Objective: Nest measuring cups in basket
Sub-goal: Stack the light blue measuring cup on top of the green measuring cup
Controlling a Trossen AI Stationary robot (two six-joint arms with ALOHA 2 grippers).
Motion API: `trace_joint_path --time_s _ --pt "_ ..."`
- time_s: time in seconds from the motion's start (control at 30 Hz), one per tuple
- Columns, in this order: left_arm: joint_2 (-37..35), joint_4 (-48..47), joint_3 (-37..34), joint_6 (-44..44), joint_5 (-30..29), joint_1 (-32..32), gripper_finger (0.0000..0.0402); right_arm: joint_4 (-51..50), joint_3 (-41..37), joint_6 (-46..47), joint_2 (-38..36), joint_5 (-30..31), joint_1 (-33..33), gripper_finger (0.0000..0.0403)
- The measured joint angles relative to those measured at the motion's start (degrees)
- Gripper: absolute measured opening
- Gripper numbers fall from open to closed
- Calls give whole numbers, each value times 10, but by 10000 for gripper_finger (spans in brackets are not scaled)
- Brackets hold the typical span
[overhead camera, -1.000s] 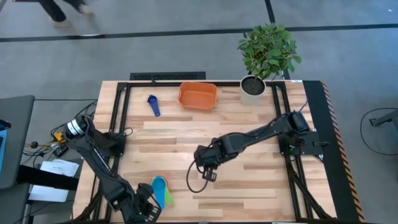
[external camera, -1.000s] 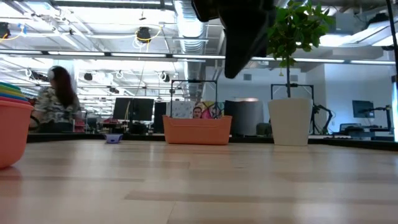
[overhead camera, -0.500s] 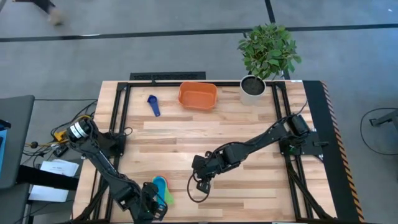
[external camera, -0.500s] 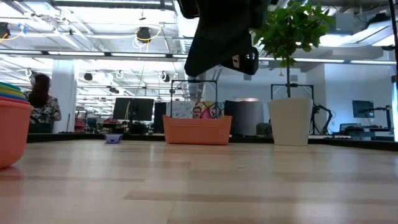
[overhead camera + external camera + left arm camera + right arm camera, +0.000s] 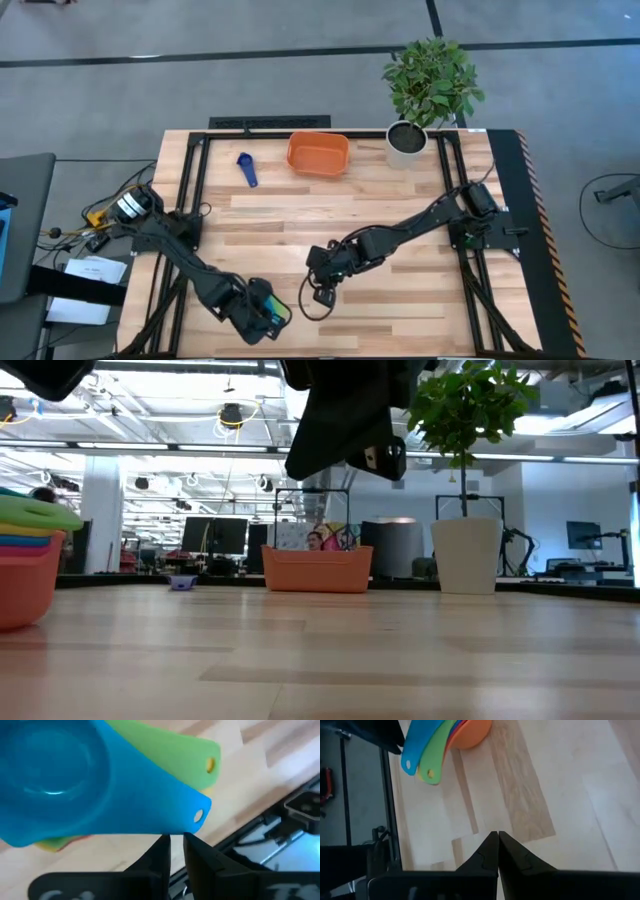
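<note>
Right at the near edge of the worktop, toward its left corner, the left claw (image 5: 268,318) sits over the stack of measuring cups (image 5: 30,560); its wrist view shows the two fingers (image 5: 159,854) standing narrowly apart just beside the end of the light blue handle (image 5: 165,805), with the green handle (image 5: 192,755) fanned out next to it, and whether they already pinch that handle I cannot tell. The stack itself, orange at the bottom with red, yellow, green and light blue nested above, rests on the wood in the low view. These cups look like light, stiff, smooth plastic, so they should lift easily but could slip or fan apart; the flat handles, taken together near the bowl, seem the best place to hold, since a grip on the top handle alone might lift only that cup out of the stack. A little farther in, near the middle of the worktop, the right claw (image 5: 322,294) hangs above bare wood, closed and empty, its tips (image 5: 496,842) pressed together. Well beyond, close to the far edge, a single navy cup (image 5: 245,168) lies just left of the orange basket (image 5: 318,153), which holds no cups yet. A potted plant (image 5: 410,135) stands beside the basket toward the far right corner.
</note>
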Motion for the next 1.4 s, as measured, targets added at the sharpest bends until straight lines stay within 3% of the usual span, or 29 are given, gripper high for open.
trace_joint_path --time_s 0.27,0.33,0.4,0.47,0.77,0.9,1.2,1.4 --pt "-7 23 0 12 29 0 38 71 -2 -12 44 -16 0 13" --pt "-7 18 0 20 40 -1 38 161 5 -10 75 -39 -3 13" --pt "-7 13 0 24 44 -1 38 137 1 -8 79 -45 -4 15" --pt "-7 6 0 26 42 -1 38 190 17 -5 108 -42 -4 16" --pt "-6 -34 0 64 44 19 38 227 39 -4 180 -61 -21 13" --pt "-6 -36 0 81 45 27 38 223 37 -5 178 -68 -22 15" --pt "-6 -45 0 106 50 41 38 317 38 -8 174 -91 -22 11" --pt "-6 -46 0 112 51 47 38 314 38 -10 174 -109 -22 12"
